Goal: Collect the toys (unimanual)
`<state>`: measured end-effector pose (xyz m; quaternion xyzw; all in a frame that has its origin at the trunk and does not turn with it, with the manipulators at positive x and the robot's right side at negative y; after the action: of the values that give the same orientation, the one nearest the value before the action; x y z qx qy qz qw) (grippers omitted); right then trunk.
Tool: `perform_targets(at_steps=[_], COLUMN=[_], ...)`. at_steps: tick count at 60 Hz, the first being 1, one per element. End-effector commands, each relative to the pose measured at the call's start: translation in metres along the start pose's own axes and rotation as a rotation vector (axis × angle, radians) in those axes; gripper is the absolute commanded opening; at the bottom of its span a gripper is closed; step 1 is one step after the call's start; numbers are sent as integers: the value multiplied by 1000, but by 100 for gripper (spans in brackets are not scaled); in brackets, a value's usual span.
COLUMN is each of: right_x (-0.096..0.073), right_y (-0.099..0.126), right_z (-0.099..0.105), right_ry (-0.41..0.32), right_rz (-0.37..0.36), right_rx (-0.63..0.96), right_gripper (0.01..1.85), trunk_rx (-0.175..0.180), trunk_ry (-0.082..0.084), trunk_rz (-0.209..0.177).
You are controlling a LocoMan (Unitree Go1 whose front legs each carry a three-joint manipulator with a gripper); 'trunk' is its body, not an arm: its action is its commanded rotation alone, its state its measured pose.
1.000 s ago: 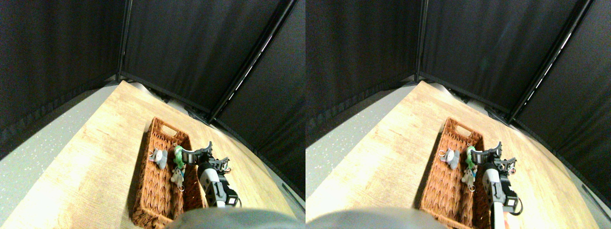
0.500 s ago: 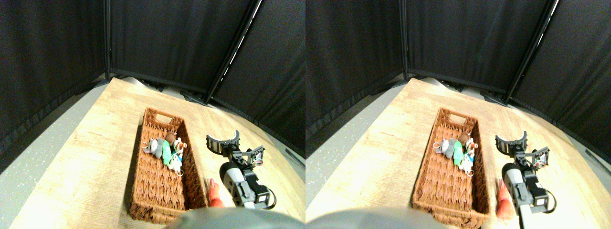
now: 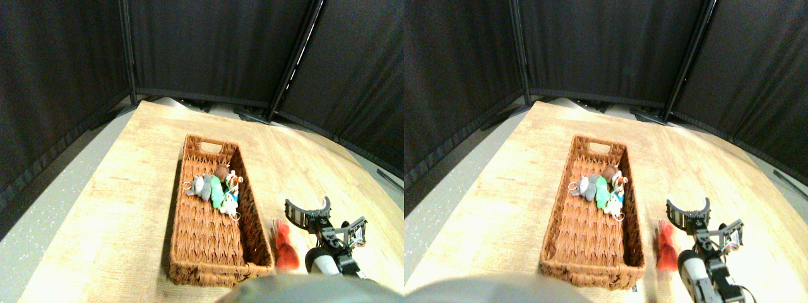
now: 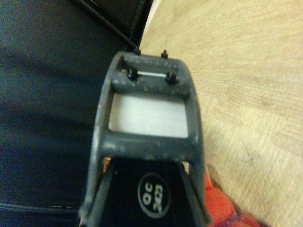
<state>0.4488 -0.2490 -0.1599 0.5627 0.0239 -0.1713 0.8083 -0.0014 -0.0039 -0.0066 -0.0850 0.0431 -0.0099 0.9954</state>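
Several toys lie bunched in the far half of a brown wicker basket [image 3: 208, 270]: a grey one [image 3: 200, 187], a mint green one [image 3: 218, 193], a brown one [image 3: 221, 172] and a white-with-blue one [image 3: 230, 203]. An orange-red toy [image 3: 285, 243] lies on the wooden table just right of the basket's near corner, and it also shows beside the jaw in the wrist view [image 4: 222, 208]. My right gripper [image 3: 308, 208] hovers right of the basket, just beyond that toy, open with nothing between its jaws.
The wooden table [image 3: 126, 208] is bordered by black curtain panels [image 3: 208, 50] at the back and right. Grey floor [image 3: 44, 208] runs along the left side. The basket has a handle slot [image 3: 211, 145] at its far end.
The camera has shifted. My gripper let go of the mint green toy, which now lies in the basket, and drew back to the right, beside the orange-red toy.
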Motion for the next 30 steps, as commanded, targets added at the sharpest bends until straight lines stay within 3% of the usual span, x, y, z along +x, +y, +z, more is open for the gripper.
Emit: perform_targets(at_steps=[1,30], right_x=[-6,-44], right_y=[12,-13], right_z=[-2,-15], right_ry=[-33,-23], right_rz=[70,-27], right_rx=[15,187], right_gripper=[88,95], trunk_rx=[-20,-44], trunk_ry=[6,13], trunk_rz=[-2,10])
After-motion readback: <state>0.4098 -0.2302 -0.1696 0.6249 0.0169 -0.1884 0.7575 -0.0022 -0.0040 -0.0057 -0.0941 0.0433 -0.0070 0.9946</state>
